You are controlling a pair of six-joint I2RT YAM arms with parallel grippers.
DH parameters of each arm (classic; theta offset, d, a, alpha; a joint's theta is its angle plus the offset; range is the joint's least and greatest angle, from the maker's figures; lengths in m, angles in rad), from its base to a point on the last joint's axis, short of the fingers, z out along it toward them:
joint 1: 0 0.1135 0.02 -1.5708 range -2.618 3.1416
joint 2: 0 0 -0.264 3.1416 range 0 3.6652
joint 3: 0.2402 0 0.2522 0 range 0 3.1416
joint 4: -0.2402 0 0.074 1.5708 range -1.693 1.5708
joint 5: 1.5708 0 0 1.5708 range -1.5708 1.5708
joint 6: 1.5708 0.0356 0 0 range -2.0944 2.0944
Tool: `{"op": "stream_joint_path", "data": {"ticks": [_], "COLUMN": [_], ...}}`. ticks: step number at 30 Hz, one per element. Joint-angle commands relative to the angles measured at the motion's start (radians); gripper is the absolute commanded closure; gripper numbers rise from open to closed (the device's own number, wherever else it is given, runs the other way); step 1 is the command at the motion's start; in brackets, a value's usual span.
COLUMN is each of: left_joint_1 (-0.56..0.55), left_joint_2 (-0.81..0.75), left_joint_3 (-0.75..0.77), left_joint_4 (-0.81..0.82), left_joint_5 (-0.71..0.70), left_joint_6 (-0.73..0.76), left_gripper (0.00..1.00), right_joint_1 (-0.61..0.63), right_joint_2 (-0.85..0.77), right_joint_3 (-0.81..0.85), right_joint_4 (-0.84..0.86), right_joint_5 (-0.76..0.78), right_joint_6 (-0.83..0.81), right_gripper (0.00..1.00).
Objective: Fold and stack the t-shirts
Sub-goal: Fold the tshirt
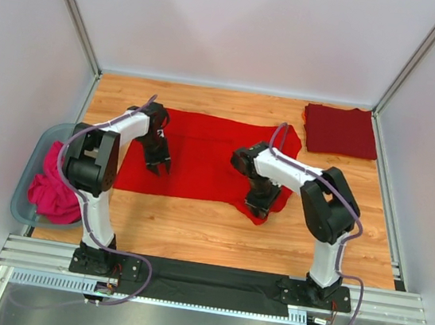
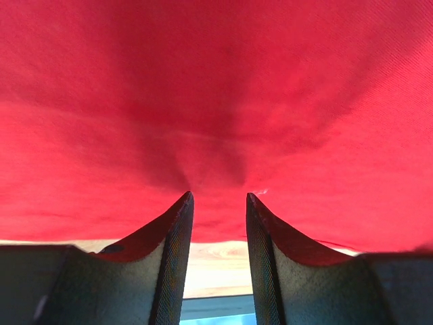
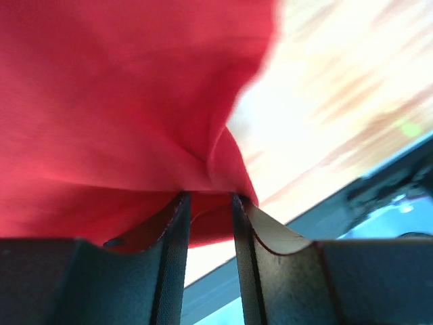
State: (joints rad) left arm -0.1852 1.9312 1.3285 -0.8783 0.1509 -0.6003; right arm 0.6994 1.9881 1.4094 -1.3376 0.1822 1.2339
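Observation:
A bright red t-shirt (image 1: pixel 202 156) lies spread flat across the middle of the wooden table. A darker maroon t-shirt (image 1: pixel 339 130) lies folded at the back right. My left gripper (image 1: pixel 158 167) points down at the red shirt's near left edge. In the left wrist view its jaws (image 2: pixel 220 196) stand apart with their tips on the cloth (image 2: pixel 216 101) and both cloth and table in the gap. My right gripper (image 1: pixel 258 209) is at the shirt's near right corner. In the right wrist view its jaws (image 3: pixel 210 196) stand apart around a raised fold of red cloth (image 3: pixel 135 101).
A translucent blue basket (image 1: pixel 31 162) at the left table edge holds crumpled pink-red cloth (image 1: pixel 53 189). Grey walls and metal posts enclose the table on three sides. A black strip and a metal rail run along the near edge by the arm bases.

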Motion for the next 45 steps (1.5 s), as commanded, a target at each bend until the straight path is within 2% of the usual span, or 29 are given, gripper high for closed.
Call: {"op": "stream_joint_path", "data": {"ticks": [1, 4, 11, 18, 24, 30, 35, 39, 45], "left_joint_1": [0.004, 0.004, 0.004, 0.004, 0.004, 0.004, 0.004, 0.004, 0.004], "left_joint_2": [0.006, 0.014, 0.028, 0.043, 0.055, 0.043, 0.051, 0.054, 0.058], "left_joint_3": [0.021, 0.023, 0.015, 0.034, 0.049, 0.037, 0.034, 0.034, 0.038], "left_joint_4": [-0.008, -0.016, -0.011, -0.022, -0.03, -0.013, -0.002, 0.004, 0.004], "left_joint_5": [-0.036, -0.05, -0.048, -0.054, -0.059, -0.054, -0.037, -0.027, -0.03], "left_joint_6": [0.025, 0.034, 0.033, 0.04, 0.05, 0.046, 0.036, 0.028, 0.036], "left_gripper": [0.56, 0.56, 0.56, 0.56, 0.57, 0.57, 0.57, 0.57, 0.57], "right_joint_1": [0.005, 0.005, 0.005, 0.005, 0.005, 0.021, 0.118, 0.153, 0.176], "right_joint_2": [-0.147, -0.236, -0.345, -0.452, -0.537, -0.41, -0.319, -0.261, -0.268], "right_joint_3": [-0.084, -0.173, -0.352, -0.398, -0.331, -0.179, -0.113, -0.141, -0.237], "right_joint_4": [-0.163, -0.091, -0.038, 0.001, 0.072, -0.028, 0.031, 0.121, 0.227], "right_joint_5": [0.118, 0.12, 0.1, 0.114, 0.053, -0.045, -0.075, -0.101, -0.101], "right_joint_6": [-0.045, -0.109, -0.103, -0.108, -0.07, 0.074, 0.147, 0.165, 0.22], "right_gripper": [0.68, 0.67, 0.66, 0.64, 0.59, 0.57, 0.57, 0.57, 0.58]}}
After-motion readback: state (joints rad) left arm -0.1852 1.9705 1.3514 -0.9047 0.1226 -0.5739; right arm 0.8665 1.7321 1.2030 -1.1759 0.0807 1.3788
